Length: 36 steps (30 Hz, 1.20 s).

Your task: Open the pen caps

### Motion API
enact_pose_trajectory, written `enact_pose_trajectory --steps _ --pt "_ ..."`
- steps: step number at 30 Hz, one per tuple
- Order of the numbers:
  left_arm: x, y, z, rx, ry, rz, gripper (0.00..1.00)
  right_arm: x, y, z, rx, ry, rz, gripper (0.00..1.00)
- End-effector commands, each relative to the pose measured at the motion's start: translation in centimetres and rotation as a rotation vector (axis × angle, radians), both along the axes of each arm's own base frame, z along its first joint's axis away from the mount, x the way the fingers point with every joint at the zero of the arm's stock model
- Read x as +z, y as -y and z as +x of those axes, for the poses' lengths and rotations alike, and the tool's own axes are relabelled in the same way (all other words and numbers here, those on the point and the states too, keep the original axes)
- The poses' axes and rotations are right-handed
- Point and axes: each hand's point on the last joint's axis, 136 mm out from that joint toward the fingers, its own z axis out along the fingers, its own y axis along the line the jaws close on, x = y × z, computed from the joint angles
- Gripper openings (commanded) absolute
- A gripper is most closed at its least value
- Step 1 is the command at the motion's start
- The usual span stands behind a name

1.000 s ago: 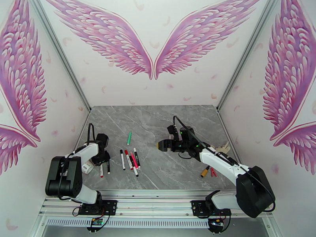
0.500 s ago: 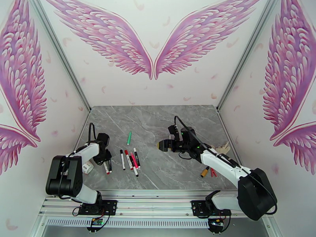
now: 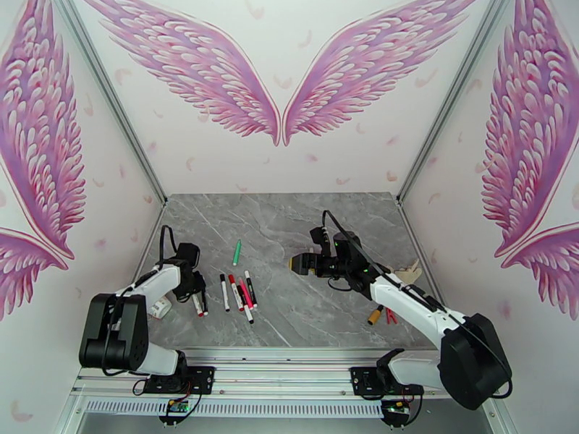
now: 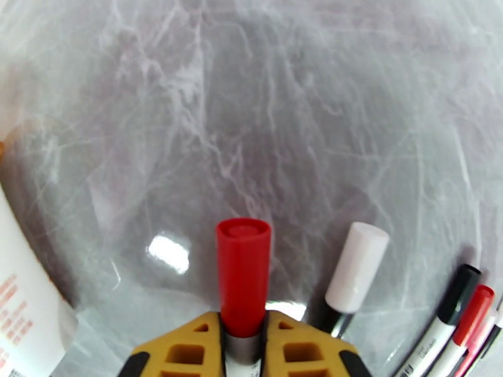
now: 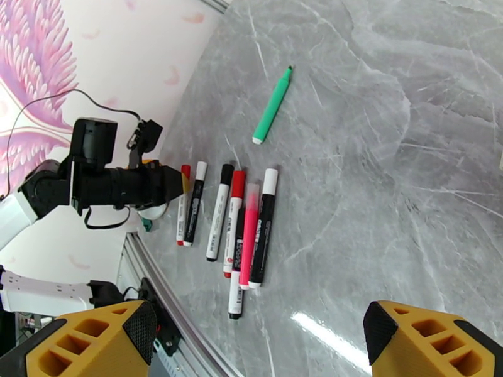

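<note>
The left hand (image 4: 244, 339) is clamped tight on a red-capped pen (image 4: 244, 290), gripping the barrel just behind the cap. The red cap (image 4: 244, 252) sticks out free ahead of its fingers, low over the worktop (image 4: 251, 120). Just to that hand's right lies a white-ended pen (image 4: 355, 265), and past it the other pens (image 5: 242, 224) sit in a loose row. A green pen (image 5: 272, 105) lies further out, apart from the rest.

The right hand (image 5: 264, 337) hangs well across from the left one, spread wide and holding nothing. To my eye the grip is set and the pull comes next. The left hand would do well to lift its pen clear of the neighbour first. The right hand should then close on the cap alone and draw straight along the pen's line. A sideways tug could drag the barrel through the left hand's fingers.
</note>
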Motion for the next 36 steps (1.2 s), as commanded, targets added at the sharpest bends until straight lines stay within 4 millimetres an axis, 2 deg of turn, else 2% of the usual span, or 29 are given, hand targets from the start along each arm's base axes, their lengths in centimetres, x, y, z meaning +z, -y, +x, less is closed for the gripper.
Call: enact_pose_trajectory --steps 1,6,9,14,18,22,28,31,36 --pt "2.5 0.0 0.0 -0.012 0.061 0.026 0.11 0.9 0.0 -0.4 -0.011 0.012 0.017 0.91" --pt "6.0 1.6 0.7 -0.083 0.164 0.028 0.10 1.3 0.3 -0.6 -0.033 -0.004 0.023 0.87" --pt "8.1 3.5 1.5 -0.152 0.258 0.003 0.10 1.6 0.1 -0.8 -0.031 -0.030 0.042 0.83" --pt "12.0 9.1 3.2 -0.347 0.429 -0.094 0.11 2.3 0.1 -0.9 -0.046 -0.050 0.073 0.80" --pt "14.3 14.6 3.8 -0.533 0.540 -0.204 0.12 2.7 0.0 -0.9 -0.057 -0.068 0.098 0.77" --pt "15.0 20.0 3.9 -0.701 0.593 -0.303 0.12 3.4 -0.2 -1.1 -0.059 -0.086 0.131 0.71" --pt "14.4 26.4 3.1 -0.912 0.572 -0.354 0.12 4.1 -0.4 -1.2 -0.053 -0.111 0.142 0.63" --pt "14.1 29.0 2.6 -0.984 0.571 -0.396 0.12 4.2 -0.4 -1.2 -0.054 -0.113 0.140 0.60" --pt "14.1 32.0 1.9 -1.077 0.569 -0.467 0.12 4.5 -0.7 -1.0 -0.046 -0.122 0.141 0.58"
